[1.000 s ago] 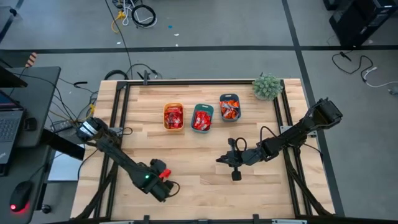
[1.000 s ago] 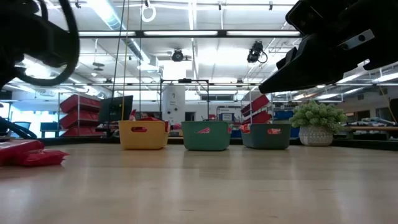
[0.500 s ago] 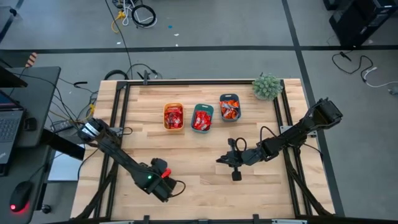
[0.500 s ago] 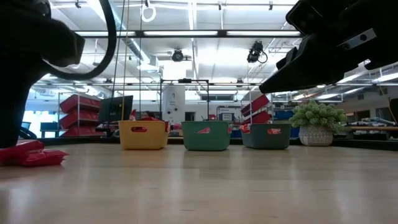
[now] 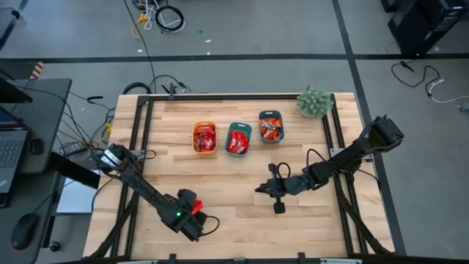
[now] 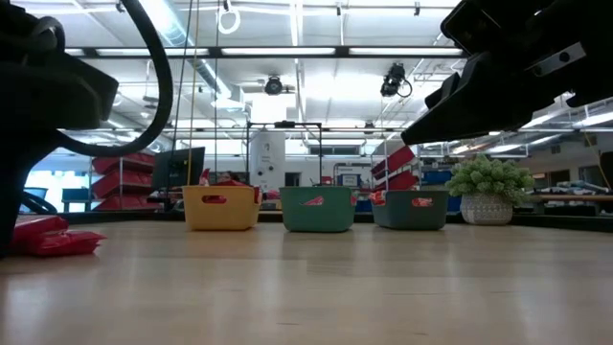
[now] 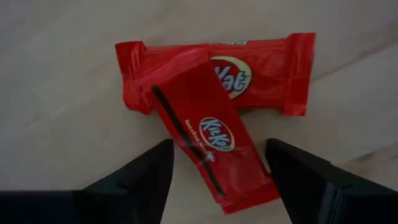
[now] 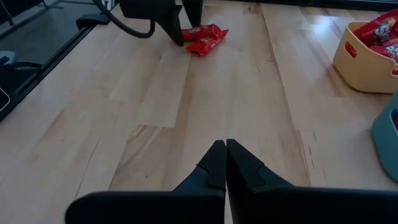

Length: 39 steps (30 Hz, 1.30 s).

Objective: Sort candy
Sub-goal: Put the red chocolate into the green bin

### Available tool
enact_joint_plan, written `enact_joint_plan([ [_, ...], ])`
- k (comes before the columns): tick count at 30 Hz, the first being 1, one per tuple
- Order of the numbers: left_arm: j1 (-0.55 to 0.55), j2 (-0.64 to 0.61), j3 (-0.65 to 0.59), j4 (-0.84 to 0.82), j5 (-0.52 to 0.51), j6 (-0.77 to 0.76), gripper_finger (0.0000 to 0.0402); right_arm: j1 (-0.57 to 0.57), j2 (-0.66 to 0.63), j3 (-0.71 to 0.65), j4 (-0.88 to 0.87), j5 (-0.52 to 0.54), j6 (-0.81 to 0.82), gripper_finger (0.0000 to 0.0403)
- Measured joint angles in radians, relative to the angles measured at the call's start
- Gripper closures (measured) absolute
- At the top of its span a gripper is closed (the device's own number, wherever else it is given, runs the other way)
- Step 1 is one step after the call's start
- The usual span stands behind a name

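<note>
Candy [image 7: 211,118]: two red bars crossed, flat on the bench [image 5: 242,220] near the front-left corner. Left claw [image 7: 217,177] spread wide astride the upper bar, gripping nothing. Right claw [image 8: 222,163] pinched shut and empty, right of centre. More candy in three bins [image 5: 237,137] toward the back edge.

Two dark, jointed arms are seen; a green light glows on the left arm [image 5: 176,215], and a black cable is looped beside it.
</note>
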Motion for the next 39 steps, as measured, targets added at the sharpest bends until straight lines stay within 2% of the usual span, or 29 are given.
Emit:
enact_joint_plan([
  [4,0.000,0.004,0.001,0.003,-0.013,0.024,0.0144,0.000,0.000,0.000,-0.002,0.000,0.000,0.0403],
  [7,-0.001,0.005,0.000,0.007,-0.024,0.068,0.0167,0.000,0.000,0.000,-0.001,0.000,0.003,0.0403],
  [15,0.000,0.008,0.014,0.002,-0.034,0.138,0.0279,0.000,0.000,0.000,0.000,0.000,0.003,0.0403],
  [19,0.001,0.016,0.079,-0.123,-0.064,0.189,0.0311,0.000,0.000,0.000,0.000,0.000,0.003,0.0403],
  [23,0.015,0.012,0.182,-0.289,-0.122,0.247,0.0316,0.000,0.000,0.000,0.001,0.000,0.003,0.0403],
  [26,0.043,0.007,0.255,-0.339,-0.179,0.305,0.0316,0.005,0.000,0.000,0.005,0.000,0.002,0.0403],
  [33,0.199,-0.021,0.354,-0.322,-0.320,0.629,0.0320,0.016,0.000,0.000,0.020,0.000,0.002,0.0403],
  [39,0.395,-0.050,0.361,-0.084,-0.321,1.023,0.0341,0.028,0.001,0.000,0.020,0.000,0.007,0.0403],
])
